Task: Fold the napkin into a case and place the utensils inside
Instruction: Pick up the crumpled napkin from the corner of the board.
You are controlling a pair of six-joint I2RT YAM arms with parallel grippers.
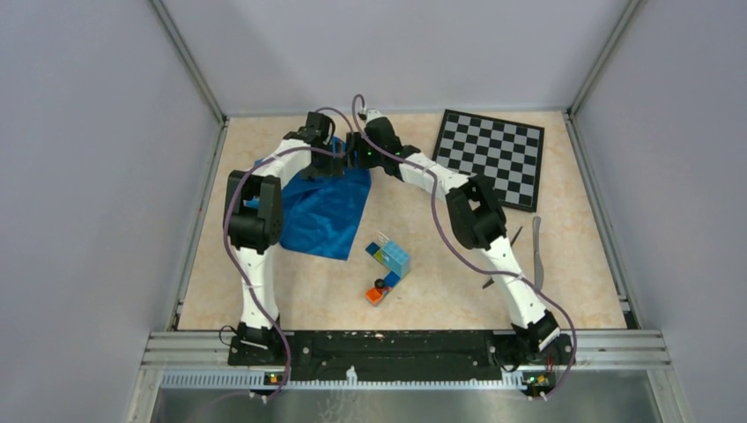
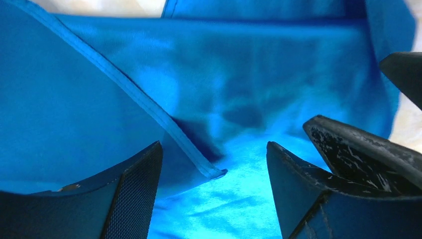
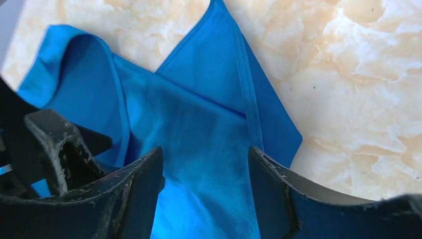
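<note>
Blue napkin [image 1: 326, 211] rumpled, long axis near-far, far end under L gripper [image 2: 214, 149] & R gripper [image 3: 205, 152], both jaws apart

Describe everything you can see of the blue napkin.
The napkin is a bright blue, shiny thin cloth with a stitched hem, lying rumpled on the left side of the table. Its far edge is partly folded over. The left gripper and right gripper are open at that far edge, cloth showing between their fingers.
</note>
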